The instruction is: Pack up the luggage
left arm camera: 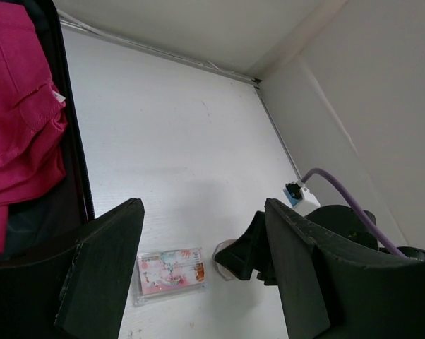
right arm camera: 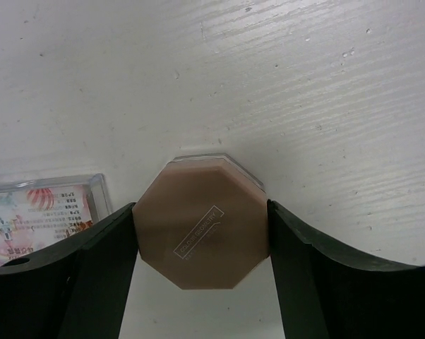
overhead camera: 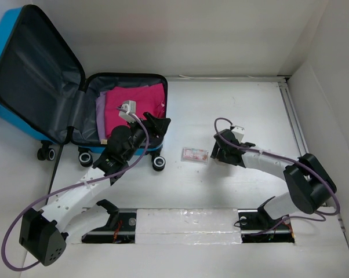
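The luggage (overhead camera: 6,46) lies open at the back left, blue shell with grey lining, and folded pink clothing (overhead camera: 134,101) fills its lower half. My left gripper (overhead camera: 157,124) hovers open over the case's right rim with nothing between its fingers (left arm camera: 106,261); the pink clothing (left arm camera: 18,127) shows at the left of its view. My right gripper (overhead camera: 216,152) is down on the table, and both jaws press the sides of a brown octagonal compact (right arm camera: 202,233). A clear card case with a pink print (overhead camera: 195,154) lies just left of it.
White walls close the table at the back and on the right (overhead camera: 325,87). The suitcase wheels (overhead camera: 158,163) stand on the table near the left arm. The card case (left arm camera: 170,272) and the right gripper's fingers (left arm camera: 255,247) also show in the left wrist view.
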### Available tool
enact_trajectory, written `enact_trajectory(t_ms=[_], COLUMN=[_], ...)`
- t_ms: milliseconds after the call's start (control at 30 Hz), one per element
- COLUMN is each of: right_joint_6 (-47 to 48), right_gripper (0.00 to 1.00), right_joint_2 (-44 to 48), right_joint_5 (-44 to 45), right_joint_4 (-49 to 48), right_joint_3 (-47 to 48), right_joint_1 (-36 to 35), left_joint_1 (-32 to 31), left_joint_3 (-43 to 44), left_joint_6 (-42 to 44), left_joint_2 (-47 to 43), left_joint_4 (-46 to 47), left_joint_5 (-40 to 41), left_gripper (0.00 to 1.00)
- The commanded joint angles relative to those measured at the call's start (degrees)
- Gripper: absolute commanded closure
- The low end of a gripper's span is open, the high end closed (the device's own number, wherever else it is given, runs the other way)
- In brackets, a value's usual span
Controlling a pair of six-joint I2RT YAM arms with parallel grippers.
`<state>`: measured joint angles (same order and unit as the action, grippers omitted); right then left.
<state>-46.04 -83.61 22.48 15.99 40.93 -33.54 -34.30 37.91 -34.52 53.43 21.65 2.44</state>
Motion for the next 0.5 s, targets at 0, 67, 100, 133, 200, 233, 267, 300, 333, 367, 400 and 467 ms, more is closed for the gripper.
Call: enact_trajectory(t_ms=[0, 67, 100, 133, 200, 233, 267, 300, 333, 367, 400, 467], right_joint_6=[2.3, 2.8, 3.8, 4.6, 6.8, 6.8, 6.8, 6.8, 7.9, 8.5, 9.7, 13.0], right_gripper=[0.58, 0.58, 0.58, 0.58, 0.58, 0.58, 0.58, 0.58, 0.58, 0.58, 0.58, 0.57], right_joint_2=[2.8, 4.7, 7.0, 8.1, 11.1, 11.7, 11.7, 12.2, 11.6, 10.8, 7.8, -3.6], right_joint_5=[0.2, 1.8, 2.4, 2.4, 2.4, 1.4, 0.2, -0.7, -1.7, -5.5, -7.6, -12.9], right_joint_4=[-3.2, -2.5, -1.9, -1.1, -0.5, -0.5, -0.5, -0.5, -2.8, -4.1, -5.4, -8.4], right_joint_3=[2.4, 3.6, 3.6, 4.6, 7.0, 8.0, 10.6, 11.9, 13.2, 14.5, 18.3, 30.6], right_joint_1=[-0.3, -1.0, -1.6, -2.2, -2.8, -3.4, -4.6, -5.4, -6.2, -7.4, -8.1, -11.9], left_joint_1=[-0.1, -0.1, -0.1, -0.1, -0.1, -0.1, -0.1, -0.1, -0.1, -0.1, -0.1, -0.1], left_joint_3=[-0.6, -0.6, -0.6, -0.6, -0.6, -0.6, -0.6, 0.0, 0.0, 0.0, 0.7, 1.7], left_joint_6=[0.9, 0.9, 0.9, 0.9, 0.9, 0.4, 0.4, -0.1, -0.1, -0.6, -1.2, -1.9], left_joint_2=[-1.0, -1.0, -1.0, -1.6, -1.6, -2.3, -2.3, -3.0, -3.5, -4.8, -5.7, -10.8], left_joint_4=[2.4, 2.4, 2.4, 2.4, 2.4, 2.4, 2.4, 2.4, 2.4, 1.9, 1.4, 0.8], left_joint_5=[0.6, 0.6, 0.6, 0.6, 0.6, 0.6, 0.6, 0.6, 1.2, 2.0, 2.5, 5.2], left_gripper=[0.35, 0.35, 0.35, 0.35, 0.35, 0.35, 0.35, 0.35, 0.35, 0.35, 0.35, 0.35])
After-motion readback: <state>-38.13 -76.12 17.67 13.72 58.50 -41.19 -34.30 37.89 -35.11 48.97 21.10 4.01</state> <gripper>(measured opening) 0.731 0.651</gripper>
